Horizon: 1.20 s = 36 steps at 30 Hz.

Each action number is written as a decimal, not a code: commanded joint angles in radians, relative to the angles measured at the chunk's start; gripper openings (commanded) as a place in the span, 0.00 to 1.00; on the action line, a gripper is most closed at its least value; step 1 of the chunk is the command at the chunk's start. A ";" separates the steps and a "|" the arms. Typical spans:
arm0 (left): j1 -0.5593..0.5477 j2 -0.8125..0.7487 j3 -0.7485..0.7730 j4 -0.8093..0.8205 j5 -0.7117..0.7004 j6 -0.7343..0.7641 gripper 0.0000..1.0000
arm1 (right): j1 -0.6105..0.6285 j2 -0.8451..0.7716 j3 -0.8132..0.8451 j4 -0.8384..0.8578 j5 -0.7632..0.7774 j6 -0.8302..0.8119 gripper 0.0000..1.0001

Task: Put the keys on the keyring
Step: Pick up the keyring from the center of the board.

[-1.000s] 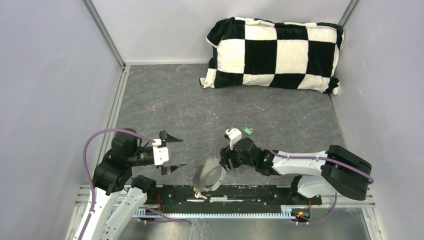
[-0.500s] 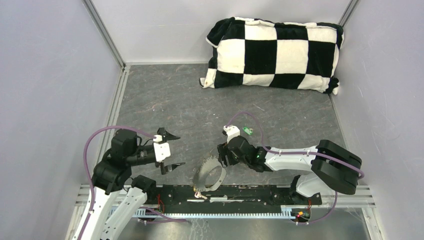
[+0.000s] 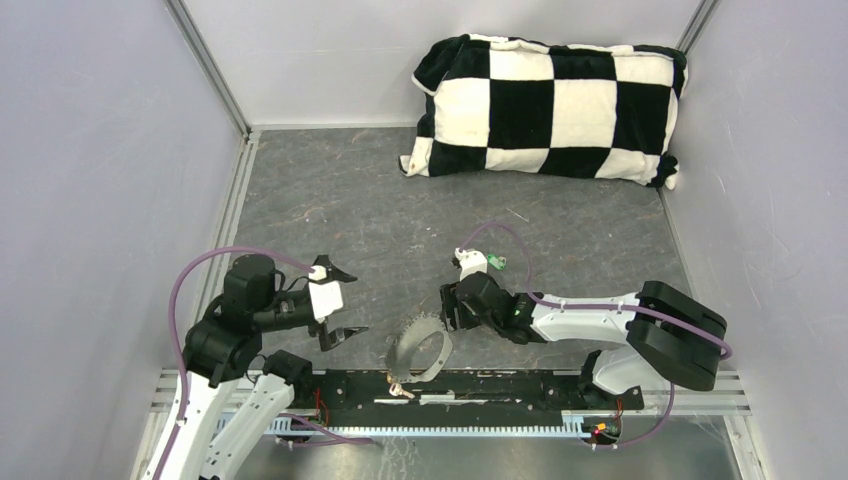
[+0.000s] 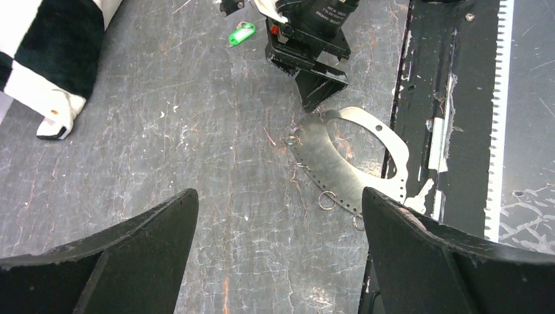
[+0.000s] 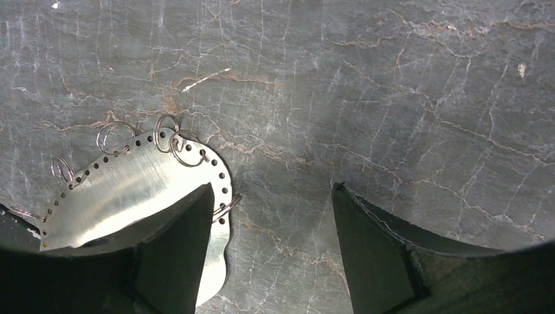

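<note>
The keyring (image 3: 421, 349) is a flat silvery crescent plate with a perforated edge and several small wire rings, lying near the front rail. It also shows in the left wrist view (image 4: 340, 163) and the right wrist view (image 5: 124, 190). A green-headed key (image 3: 493, 262) (image 4: 241, 33) lies loose on the floor behind the right wrist. A small pale key with a speck of orange (image 3: 397, 384) rests at the plate's near end on the rail. My right gripper (image 3: 447, 306) (image 5: 273, 196) is open, one finger over the plate's tip. My left gripper (image 3: 348, 302) (image 4: 280, 196) stands wide open, left of the plate.
A black and white checked pillow (image 3: 548, 108) lies against the back wall. A black rail (image 3: 480, 385) with a toothed strip runs along the near edge. Grey walls close in both sides of the grey marbled floor (image 3: 360, 210).
My left jaws opened wider and the gripper drew back slightly to the left. My right gripper shifted a little over the plate's tip. The plate and keys stayed put.
</note>
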 commanded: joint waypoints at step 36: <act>-0.001 -0.053 0.001 -0.106 -0.007 0.248 1.00 | 0.080 0.052 0.083 -0.040 0.036 0.188 0.46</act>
